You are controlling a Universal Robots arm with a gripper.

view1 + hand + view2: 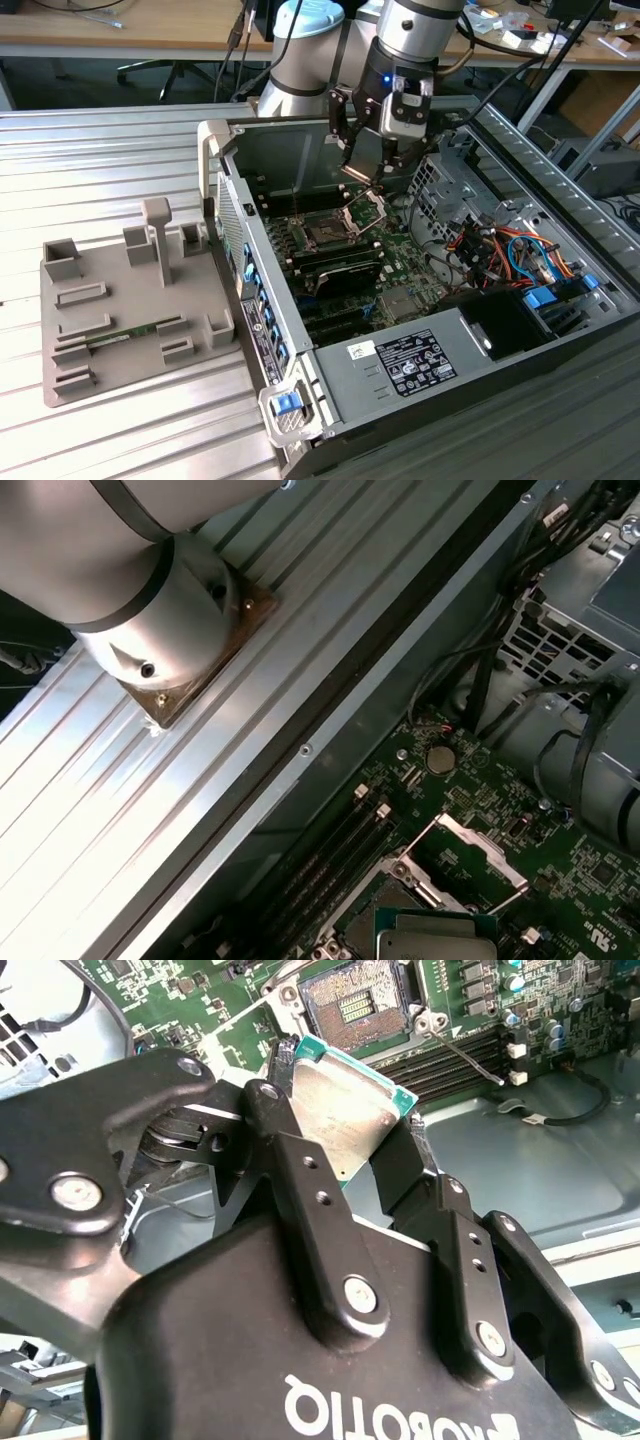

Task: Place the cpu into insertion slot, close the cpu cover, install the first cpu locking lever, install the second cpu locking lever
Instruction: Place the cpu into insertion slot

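Observation:
My gripper [345, 1112] is shut on the cpu [340, 1095], a flat square chip with a silvery top and green edges, pinched by two opposite sides between the black fingers [290, 1145]. In the exterior view the gripper [372, 185] hangs inside the open computer case, just above and behind the insertion slot [325, 234]. The slot [352, 1005] lies open and bare, a dark square socket with a metal rim. The cpu cover [468, 842] is swung up beside it, seen also as the cover [367, 208] under the gripper. A thin wire lever [465, 1055] sticks out near the socket.
The green motherboard [400, 255] carries long black memory slots [335, 275] beside the socket. Cables and drive cages [500, 250] fill the case on the exterior view's right. A grey fixture tray [110, 310] sits on the ribbed metal table [90, 160]. The arm's base [160, 630] is bolted behind the case.

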